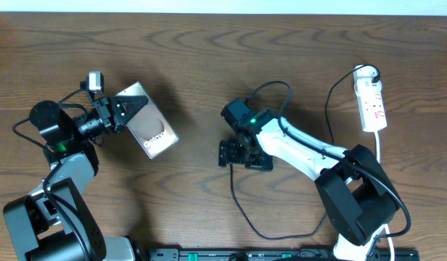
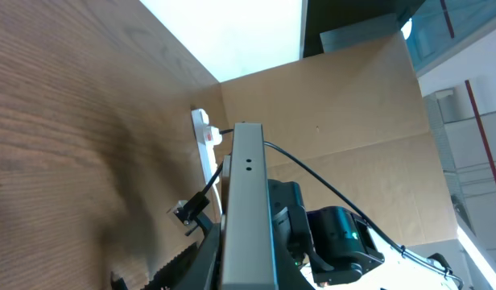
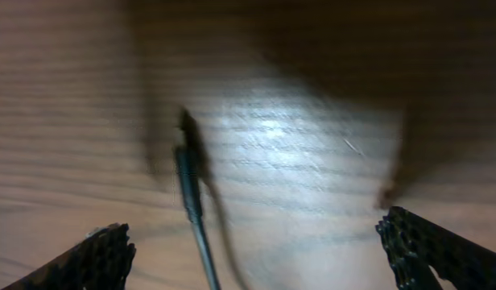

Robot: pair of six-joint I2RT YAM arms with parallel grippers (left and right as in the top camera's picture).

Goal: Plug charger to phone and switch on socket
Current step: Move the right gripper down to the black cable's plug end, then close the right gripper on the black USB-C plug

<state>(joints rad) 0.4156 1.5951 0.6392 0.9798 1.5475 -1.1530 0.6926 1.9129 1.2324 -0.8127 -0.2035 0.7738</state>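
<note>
**Overhead and wrist views.** The left gripper is clamped on one end of the phone. The phone is tilted, lettered face up, at table-left. The right gripper hangs low over the table, with its fingers spread wide. The charger tip, blurred, lies on the wood between them, nearer the finger at picture-left and touching neither. Its cable trails back under the wrist. The socket lies at table-right, well apart from both grippers.
</note>
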